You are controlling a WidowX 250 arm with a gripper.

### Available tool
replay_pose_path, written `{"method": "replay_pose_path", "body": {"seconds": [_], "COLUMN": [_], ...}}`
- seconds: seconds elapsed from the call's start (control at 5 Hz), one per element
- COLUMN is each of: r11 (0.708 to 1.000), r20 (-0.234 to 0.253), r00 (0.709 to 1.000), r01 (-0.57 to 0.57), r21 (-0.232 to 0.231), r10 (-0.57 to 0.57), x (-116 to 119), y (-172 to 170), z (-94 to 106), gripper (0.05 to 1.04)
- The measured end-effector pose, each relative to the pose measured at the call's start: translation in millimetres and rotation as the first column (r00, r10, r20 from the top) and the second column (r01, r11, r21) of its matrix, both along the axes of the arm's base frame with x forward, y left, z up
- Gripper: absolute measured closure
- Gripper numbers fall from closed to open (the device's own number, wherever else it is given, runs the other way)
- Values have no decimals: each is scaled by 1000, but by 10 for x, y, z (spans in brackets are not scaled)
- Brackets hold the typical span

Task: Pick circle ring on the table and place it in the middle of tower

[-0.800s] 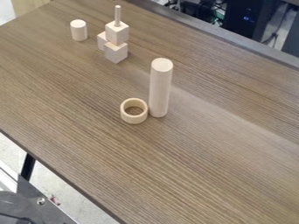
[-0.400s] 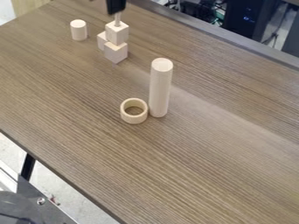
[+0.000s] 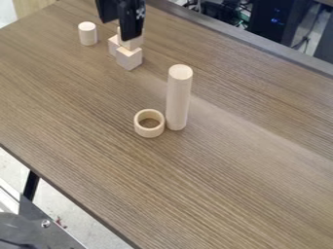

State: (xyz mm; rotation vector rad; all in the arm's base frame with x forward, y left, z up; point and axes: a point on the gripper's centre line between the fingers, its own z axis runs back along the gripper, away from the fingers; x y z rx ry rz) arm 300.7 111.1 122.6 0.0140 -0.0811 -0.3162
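Observation:
My gripper (image 3: 118,30) hangs at the upper left with its two fingers apart, in front of the top of the stacked cubes. The pale wooden ring (image 3: 149,132) stands on the table at the centre left, its opening facing up. Just right of it, a tall pale cylinder (image 3: 178,99) stands upright; I cannot tell whether the two touch. The block tower (image 3: 129,58) is made of small wooden cubes, and the gripper hides its upper part and the thin peg on top.
A short wooden cylinder (image 3: 88,34) stands left of the block tower. The brown table (image 3: 228,185) has its front edge running diagonally across the lower left. Dark equipment (image 3: 273,19) is behind its far edge.
The gripper has come in from the top edge and moved down in front of the block tower, covering the peg. The ring, tall cylinder and blocks have kept their places.

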Motion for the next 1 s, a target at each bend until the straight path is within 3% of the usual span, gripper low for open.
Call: {"method": "replay_pose_path", "body": {"seconds": [0.2, 0.4, 0.6, 0.8, 1.0], "r11": [995, 991, 987, 992, 997], "r20": [-29, -38, -9, 44, 92], "r00": [996, 991, 988, 991, 993], "r01": [81, 124, 150, 128, 75], "r21": [-53, -56, -57, -11, 5], "r10": [-83, -127, -151, -127, -75], "x": [-83, -187, -293, -385, -456], "y": [-127, -195, -263, -368, -467], "z": [-121, -196, -314, -374, -531], "gripper": [85, 85, 85, 85, 85]}}
